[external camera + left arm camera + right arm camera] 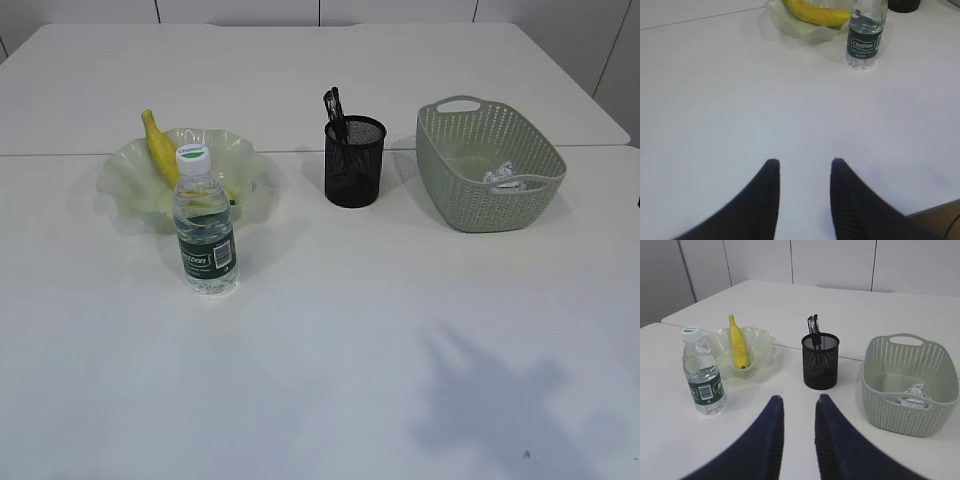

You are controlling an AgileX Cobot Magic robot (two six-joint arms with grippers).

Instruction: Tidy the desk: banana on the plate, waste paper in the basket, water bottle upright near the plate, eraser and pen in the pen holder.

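Both end effectors (802,165) (797,400) hang parted and empty above the table (330,350).

Banana (160,148) lies on the plate (128,180); bottle (206,225) stands upright just before it. Right of the plate, pen (335,112) stands in the holder (354,165), crumpled paper (502,175) in the basket (470,205).

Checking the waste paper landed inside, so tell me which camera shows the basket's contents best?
The right wrist view: it looks down into the basket, showing the crumpled paper on its floor. The exterior view shows the paper partly behind the rim. The left wrist view misses the basket entirely.

The water bottle (864,34) label reads "Cestbon".
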